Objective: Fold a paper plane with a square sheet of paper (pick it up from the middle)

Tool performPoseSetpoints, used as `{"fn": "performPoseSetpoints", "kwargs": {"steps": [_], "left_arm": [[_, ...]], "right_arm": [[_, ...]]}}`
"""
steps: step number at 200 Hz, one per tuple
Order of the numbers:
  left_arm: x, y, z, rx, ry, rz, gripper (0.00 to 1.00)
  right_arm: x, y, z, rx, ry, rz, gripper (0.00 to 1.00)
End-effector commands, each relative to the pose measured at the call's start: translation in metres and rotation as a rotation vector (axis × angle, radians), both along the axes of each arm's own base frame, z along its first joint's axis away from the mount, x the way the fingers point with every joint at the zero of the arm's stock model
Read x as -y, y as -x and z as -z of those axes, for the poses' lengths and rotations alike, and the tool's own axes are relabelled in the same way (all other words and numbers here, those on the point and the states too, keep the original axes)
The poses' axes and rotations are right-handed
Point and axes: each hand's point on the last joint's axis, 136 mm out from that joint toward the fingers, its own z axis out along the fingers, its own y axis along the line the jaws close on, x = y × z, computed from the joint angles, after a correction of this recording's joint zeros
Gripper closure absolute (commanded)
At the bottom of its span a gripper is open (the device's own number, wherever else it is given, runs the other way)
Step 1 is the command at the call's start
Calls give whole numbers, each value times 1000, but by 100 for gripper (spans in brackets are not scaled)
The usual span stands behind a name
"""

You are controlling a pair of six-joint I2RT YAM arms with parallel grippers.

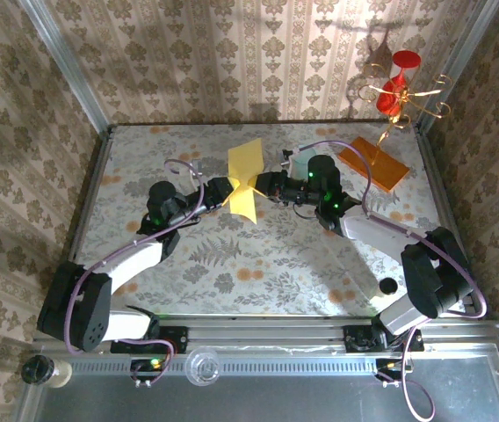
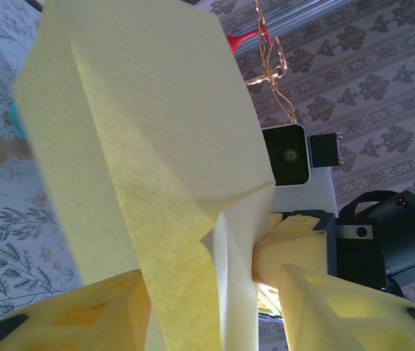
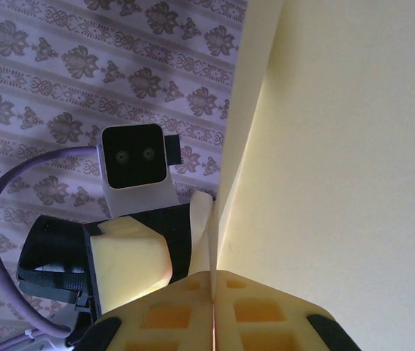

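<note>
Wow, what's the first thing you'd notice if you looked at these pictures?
The bright yellow paper, partly folded and held up above the middle of the flowery table, with the right gripper pinching it and the left gripper with its fingers on either side of it. After that, the red and gold ornament at the far right corner, rising from an orange slab.
</note>
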Motion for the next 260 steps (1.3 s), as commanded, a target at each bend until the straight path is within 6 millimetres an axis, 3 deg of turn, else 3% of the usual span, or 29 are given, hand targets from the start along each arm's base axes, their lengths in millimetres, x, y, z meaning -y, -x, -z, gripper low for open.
{"fn": "performPoseSetpoints", "kwargs": {"steps": [1, 142, 188, 221, 260], "left_arm": [[3, 2, -24, 74, 32, 25, 54], [-2, -5, -5, 43, -20, -3, 81], [-4, -7, 6, 23, -71, -11, 90], [-11, -9, 23, -3, -164, -34, 92], [-39, -4, 64, -62, -516, -98, 92]], "right_arm": [[1, -3, 13, -27, 8, 5, 91], [3, -4, 25, -59, 31, 12, 86], [13, -4, 29, -61, 74, 46, 68], [36, -8, 40, -81, 164, 139, 51], [66, -11, 57, -113, 302, 266, 40]]}}
